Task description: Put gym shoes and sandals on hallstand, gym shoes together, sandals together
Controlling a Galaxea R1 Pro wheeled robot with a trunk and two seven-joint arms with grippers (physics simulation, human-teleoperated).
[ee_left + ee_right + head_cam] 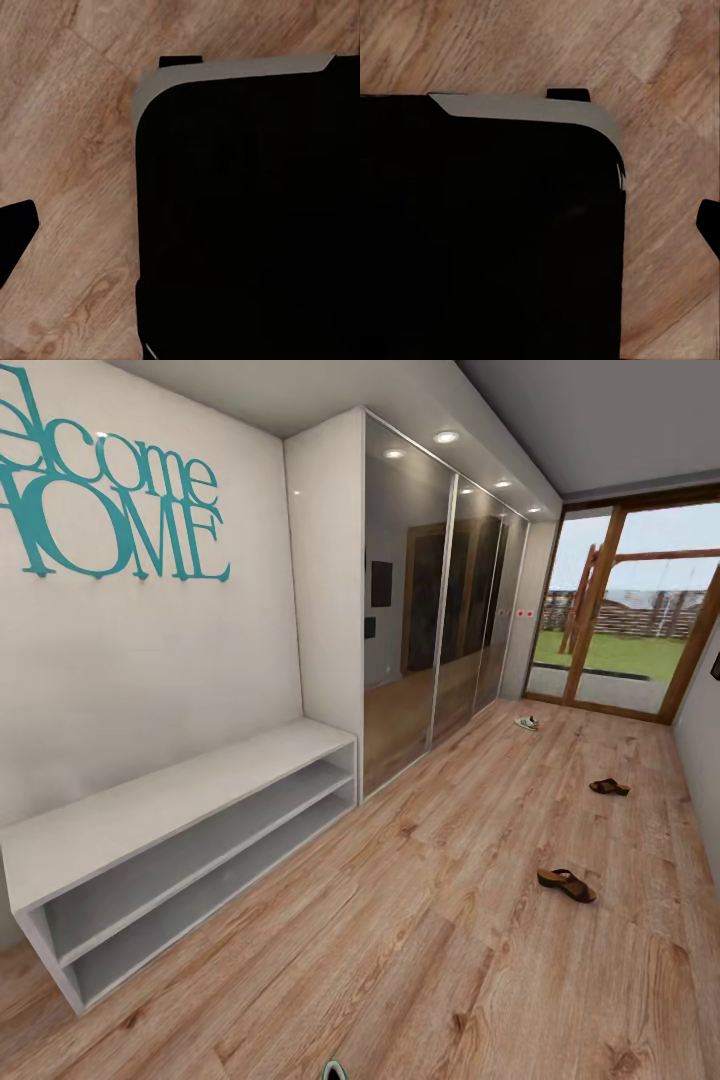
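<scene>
Each wrist view showed a jaw finger at its outer edge, so the jaws were open. Two sandals (567, 884) (609, 787) lay right on the corridor floor (450, 920), one gym shoe (527, 723) farther off; approaching the near sandal squarely seemed wisest.

wall: white, teal lettering (110, 510) | wardrobe: mirrored sliding doors (440, 610), ceiling spotlights | bench: long pale grey two-tier (180, 840) | far end: glazed door (625, 610), seemingly a garden beyond

The corridor floor (420, 940) carries two sandals (566, 883) (609, 787), a gym shoe (527, 723) and a long grey bench (150, 810).
</scene>
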